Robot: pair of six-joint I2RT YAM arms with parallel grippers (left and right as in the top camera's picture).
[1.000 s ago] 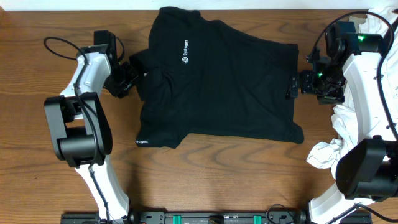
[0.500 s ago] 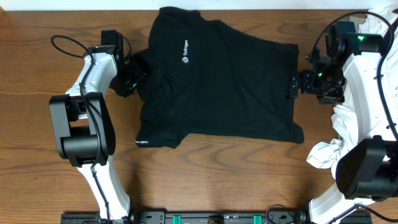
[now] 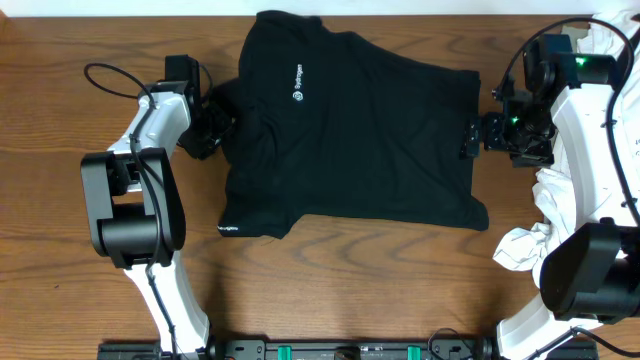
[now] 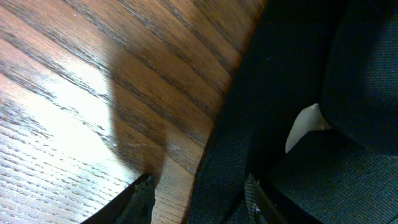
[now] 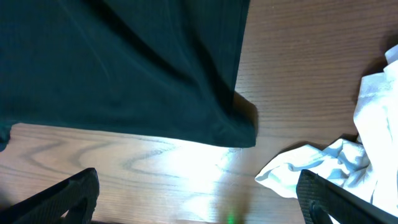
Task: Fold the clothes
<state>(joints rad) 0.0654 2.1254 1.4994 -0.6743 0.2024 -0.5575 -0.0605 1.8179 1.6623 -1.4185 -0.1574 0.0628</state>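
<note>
A black T-shirt (image 3: pixel 350 130) with a small white chest logo lies spread on the wooden table, its hem toward the right. My left gripper (image 3: pixel 218 122) is part open at the shirt's collar; in the left wrist view the fingertips (image 4: pixel 198 198) straddle the collar's edge (image 4: pixel 224 180) on the wood. My right gripper (image 3: pixel 470 138) is open at the shirt's right hem edge. In the right wrist view the wide-open fingers (image 5: pixel 199 196) hover above bare wood below the shirt's corner (image 5: pixel 236 127).
A pile of white clothes (image 3: pixel 590 200) lies along the table's right side, beside the right arm; part of it shows in the right wrist view (image 5: pixel 348 162). Bare wood lies in front of the shirt.
My left arm has moved right toward the collar, bringing the gripper onto the shirt's edge. The right arm and the shirt have not moved.
</note>
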